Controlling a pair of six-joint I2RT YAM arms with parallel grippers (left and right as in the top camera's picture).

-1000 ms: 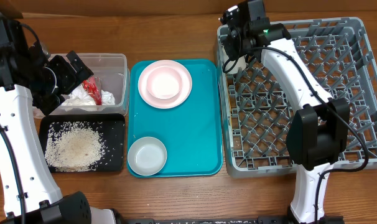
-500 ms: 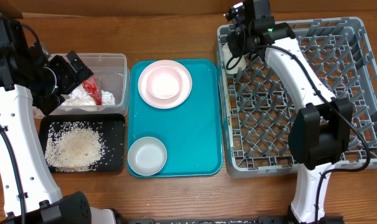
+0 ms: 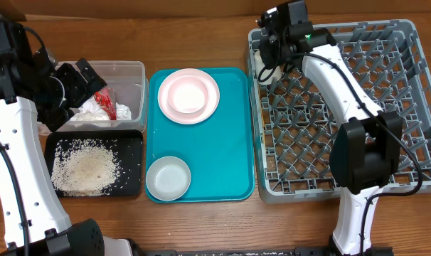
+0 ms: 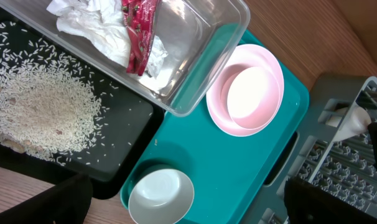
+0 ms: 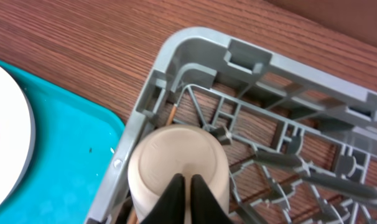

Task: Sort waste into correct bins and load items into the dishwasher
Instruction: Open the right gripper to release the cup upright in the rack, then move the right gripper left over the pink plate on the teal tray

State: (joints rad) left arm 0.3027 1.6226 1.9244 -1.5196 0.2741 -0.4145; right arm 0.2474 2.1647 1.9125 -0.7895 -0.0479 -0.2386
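Our right pincer (image 5: 185,182) is clenched, its two fingers pressed together with nothing between them. Directly under it sits the cup (image 5: 167,155), mouth down with its flat base facing up, tucked into the corner of the rack (image 3: 386,107) farthest from us on the pincer's left. The cup's axis runs upright, in line with the pincer. We cannot tell whether the fingertips touch the base or hang just above it. We judge the cup as loaded.

What matters next is what lies to the left of that pincer. The plate (image 3: 171,99) rests on the teal tray (image 3: 222,142) with the stacked bowl (image 3: 188,94) inside it, just past the rack's wall, near and slightly toward us. The lone bowl (image 3: 168,178) sits further toward us on the same tray. Both are round, so no long axis sets the approach; only the rim matters.

Our left pincer (image 3: 89,77) hangs released, fingers wide, over the clear tub (image 3: 126,71) that holds the napkin (image 4: 95,28) and the wrapper (image 4: 137,31). The plate lies to its right, about as far off as from the right pincer. Since the rack stands on the right pincer's side of the bench (image 3: 201,28), we judge the right arm the better one to take the stacked bowl.
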